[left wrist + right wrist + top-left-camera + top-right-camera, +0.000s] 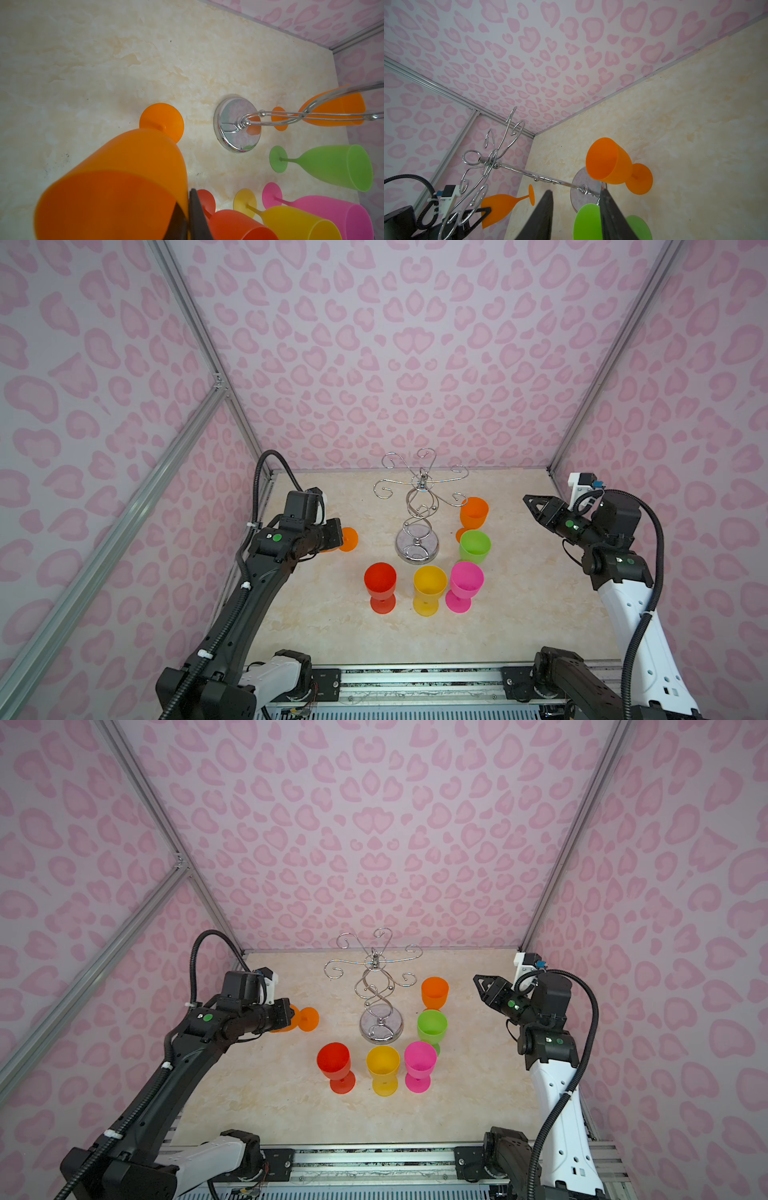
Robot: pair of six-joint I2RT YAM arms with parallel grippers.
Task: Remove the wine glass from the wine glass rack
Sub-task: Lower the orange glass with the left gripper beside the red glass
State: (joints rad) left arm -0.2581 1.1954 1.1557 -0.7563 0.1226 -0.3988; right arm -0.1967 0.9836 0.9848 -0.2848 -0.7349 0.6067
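Observation:
The chrome wine glass rack (419, 506) (376, 986) stands at the middle back of the table, and none of its hook arms that show carries a glass. Left of it, an orange wine glass (349, 539) (308, 1019) (116, 176) is held tilted in the air with its foot toward the rack. My left gripper (334, 536) (187, 216) is shut on the rim of its bowl, one finger inside and one outside. My right gripper (530, 504) (576, 191) hangs open in the air at the right, nothing between its fingers.
Several glasses stand upright on the table: a second orange one (473, 512) and a green one (475, 545) right of the rack, and pink (465, 580), yellow (429, 585) and red (380, 580) ones in front of it. Pink patterned walls close three sides.

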